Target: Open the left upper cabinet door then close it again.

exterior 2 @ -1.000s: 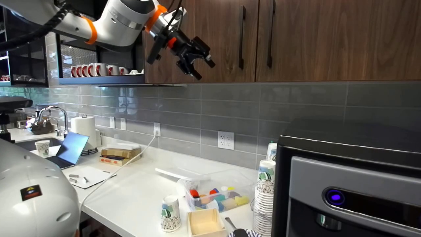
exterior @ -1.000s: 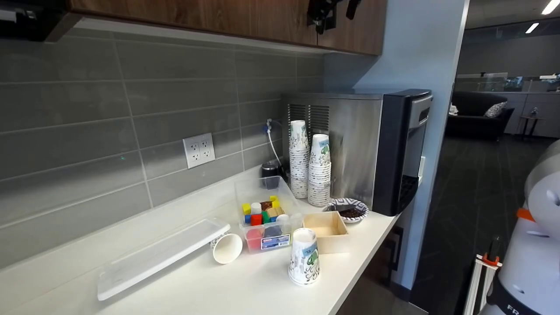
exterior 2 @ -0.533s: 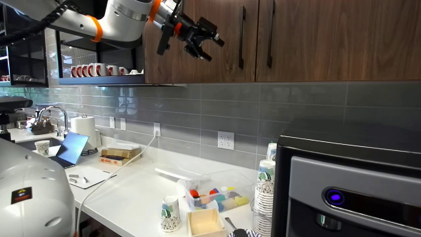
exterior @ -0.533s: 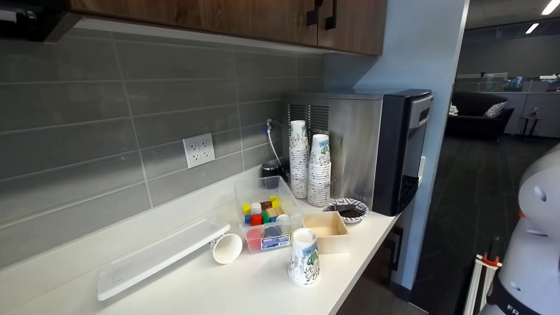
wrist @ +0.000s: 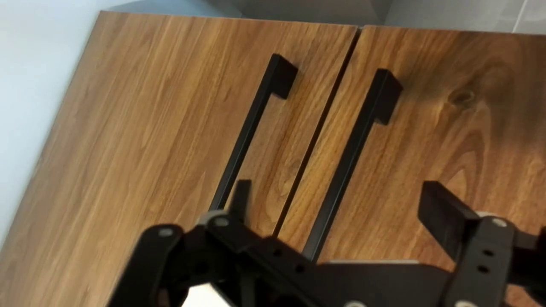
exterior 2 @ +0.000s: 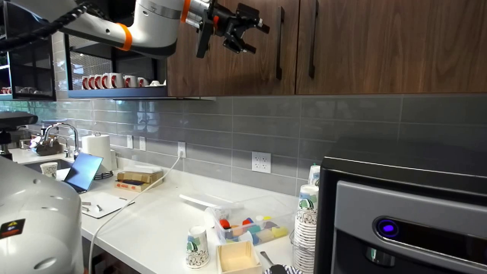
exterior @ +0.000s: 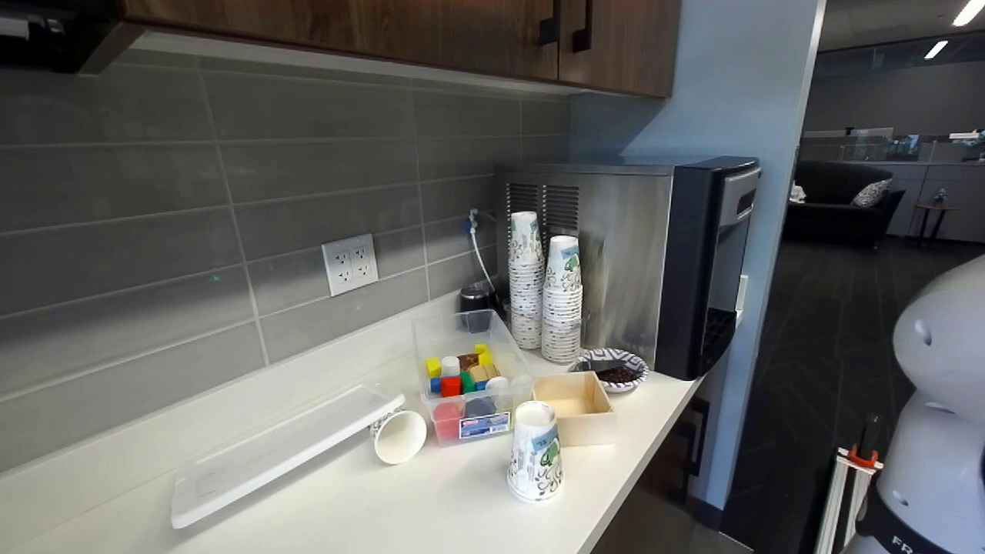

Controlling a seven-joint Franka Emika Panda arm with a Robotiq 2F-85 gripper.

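The left upper cabinet door is a brown wood-grain panel, shut, in both exterior views (exterior: 369,31) (exterior 2: 243,72). Its dark bar handle (exterior 2: 279,43) stands near its right edge. The wrist view is upside down, so this door (wrist: 482,140) lies on its right side, with its handle (wrist: 347,164) running down between the fingers. My gripper (exterior 2: 258,38) is open and empty, in front of the door and left of the handle in an exterior view. In the wrist view the jaws (wrist: 337,185) stand wide apart. The handle's lower part in that view is hidden behind the gripper.
The matching right door (exterior 2: 392,45) has its own handle (exterior 2: 314,40), close beside; it also shows in the wrist view (wrist: 170,115). Mugs (exterior 2: 114,80) stand on a shelf left of the cabinet. Below are a clear bin (exterior 2: 255,220), cups (exterior 2: 197,247) and an ice machine (exterior 2: 411,213).
My gripper has moved up and to the right, closer to the left door's handle, and has left the top of an exterior view. The doors have not moved.
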